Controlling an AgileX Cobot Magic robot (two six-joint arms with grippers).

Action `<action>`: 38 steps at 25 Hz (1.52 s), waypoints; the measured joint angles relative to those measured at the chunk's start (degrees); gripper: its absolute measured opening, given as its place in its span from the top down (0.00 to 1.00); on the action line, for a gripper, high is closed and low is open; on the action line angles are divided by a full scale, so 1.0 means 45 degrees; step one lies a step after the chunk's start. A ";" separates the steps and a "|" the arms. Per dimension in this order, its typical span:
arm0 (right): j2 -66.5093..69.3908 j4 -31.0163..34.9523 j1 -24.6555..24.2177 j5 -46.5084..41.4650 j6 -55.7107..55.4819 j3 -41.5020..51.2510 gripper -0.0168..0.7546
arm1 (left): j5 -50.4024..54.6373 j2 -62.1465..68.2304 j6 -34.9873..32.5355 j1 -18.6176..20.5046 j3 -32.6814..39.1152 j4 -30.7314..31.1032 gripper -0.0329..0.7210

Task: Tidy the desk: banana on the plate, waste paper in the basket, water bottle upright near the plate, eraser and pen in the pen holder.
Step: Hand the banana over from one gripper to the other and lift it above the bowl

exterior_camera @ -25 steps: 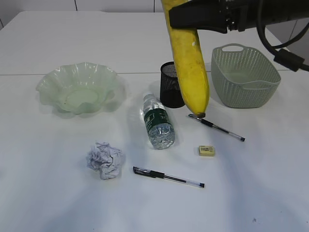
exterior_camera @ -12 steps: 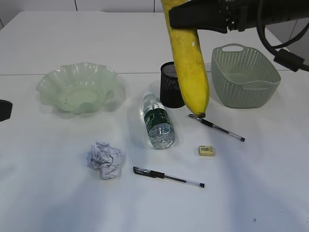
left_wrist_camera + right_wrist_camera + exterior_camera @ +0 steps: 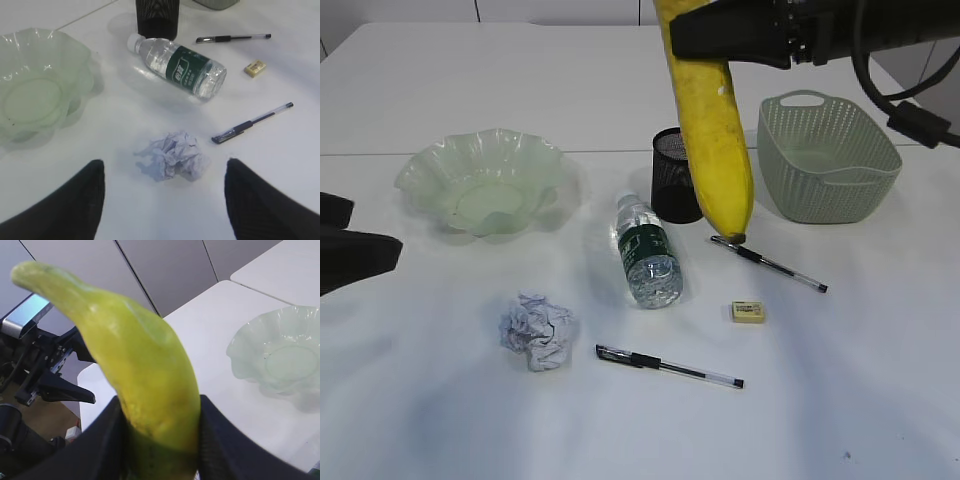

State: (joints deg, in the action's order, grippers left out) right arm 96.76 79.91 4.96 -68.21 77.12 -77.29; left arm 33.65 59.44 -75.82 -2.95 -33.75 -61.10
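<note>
My right gripper (image 3: 730,40) clamps the yellow banana (image 3: 712,140), hanging near-vertical above the desk, tip over the far pen (image 3: 768,264). Pale green ruffled plate (image 3: 480,182) sits left, empty. Water bottle (image 3: 646,251) lies on its side, green label, cap toward the black mesh pen holder (image 3: 674,175). Crumpled waste paper (image 3: 537,331) in front, near pen (image 3: 668,366) to its right. Yellowish eraser (image 3: 748,311) between the pens. Grey-green basket (image 3: 827,155) far right.
</note>
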 joint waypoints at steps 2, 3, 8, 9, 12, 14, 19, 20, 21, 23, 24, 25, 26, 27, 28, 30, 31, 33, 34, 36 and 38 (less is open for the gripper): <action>0.0000 0.0000 0.0000 0.0000 0.0000 0.0000 0.60 | -0.0027 0.0278 -0.0846 0.0000 0.0000 -0.0921 0.24; 0.0000 0.0000 0.0000 0.0000 0.0000 0.0000 0.60 | -0.0027 0.0399 -0.1317 0.0000 0.0000 -0.1472 0.23; 0.0000 0.0000 0.0000 0.0000 0.0053 0.0000 0.60 | 0.0111 0.1075 -0.3618 0.0008 0.0000 -0.3937 0.23; 0.0000 0.0000 0.0000 0.0000 0.0081 0.0000 0.60 | 0.0257 0.1240 -0.4011 0.0008 0.0000 -0.4449 0.23; 0.0000 0.0000 0.0000 0.0000 0.0181 0.0000 0.60 | 0.0975 0.1846 -0.5191 0.0008 0.0000 -0.5815 0.23; 0.0000 0.0000 0.0000 -0.0006 0.0232 0.0000 0.60 | 0.1678 0.2318 -0.5775 0.0008 0.0000 -0.6574 0.23; 0.0000 0.0000 0.0000 -0.0006 0.0233 0.0000 0.60 | 0.3619 0.3540 -0.6676 0.0008 0.0000 -0.7581 0.23; 0.0000 0.0000 0.0000 -0.0006 0.0256 0.0000 0.60 | 0.4022 0.3773 -0.6804 0.0008 0.0000 -0.7666 0.23; 0.0000 0.0000 0.0000 -0.0006 0.0253 0.0000 0.60 | 0.4404 0.3968 -0.6897 0.0008 0.0000 -0.7715 0.23; 0.0000 0.0000 0.0000 -0.0006 0.0283 0.0000 0.60 | 0.5085 0.4384 -0.7097 0.0008 0.0000 -0.7815 0.23; 0.0000 0.0000 0.0000 -0.0006 0.0282 0.0000 0.60 | 0.5460 0.4537 -0.7189 0.0008 0.0000 -0.7877 0.23; 0.0000 0.0000 0.0000 -0.0006 0.0312 0.0000 0.60 | 0.5842 0.4727 -0.7277 0.0030 0.0000 -0.7965 0.23; 0.0000 0.0000 0.0000 -0.0006 0.0337 0.0000 0.60 | 0.6183 0.4925 -0.7408 0.0058 0.0000 -0.8050 0.23; 0.0000 0.0000 0.0000 -0.0006 0.0338 0.0000 0.60 | 0.6603 0.5126 -0.7518 0.0146 0.0000 -0.8167 0.23; 0.0000 0.0000 0.0000 -0.0006 0.0360 0.0000 0.60 | 0.6901 0.5289 -0.7574 0.0245 0.0000 -0.8262 0.23; 0.0000 0.0000 0.0000 -0.0006 0.0384 0.0000 0.60 | 0.7030 0.5598 -0.7627 0.0483 -0.0024 -0.8504 0.23; 0.0000 0.0000 0.0000 -0.0006 0.0384 0.0000 0.60 | 0.7030 0.5658 -0.7627 0.0577 -0.0024 -0.8580 0.23; 0.0000 0.0000 0.0000 -0.0006 0.0384 0.0000 0.60 | 0.7030 0.5694 -0.7627 0.0656 -0.0024 -0.8703 0.23; 0.0000 0.0000 0.0000 -0.0006 0.0384 0.0000 0.60 | 0.7030 0.5716 -0.7627 0.0656 -0.0024 -0.8736 0.23; 0.0000 0.0051 0.0000 -0.0006 0.0502 0.0000 0.60 | 0.7054 0.5716 -0.7627 0.0656 -0.0024 -0.8861 0.23; 0.0000 0.0235 0.0023 -0.0006 0.0708 0.0000 0.60 | 0.7079 0.5716 -0.7627 0.0656 -0.0024 -0.8923 0.23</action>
State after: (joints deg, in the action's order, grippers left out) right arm 96.76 80.96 5.06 -68.23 80.30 -77.29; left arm 65.50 85.17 -110.14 0.00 -33.86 -101.25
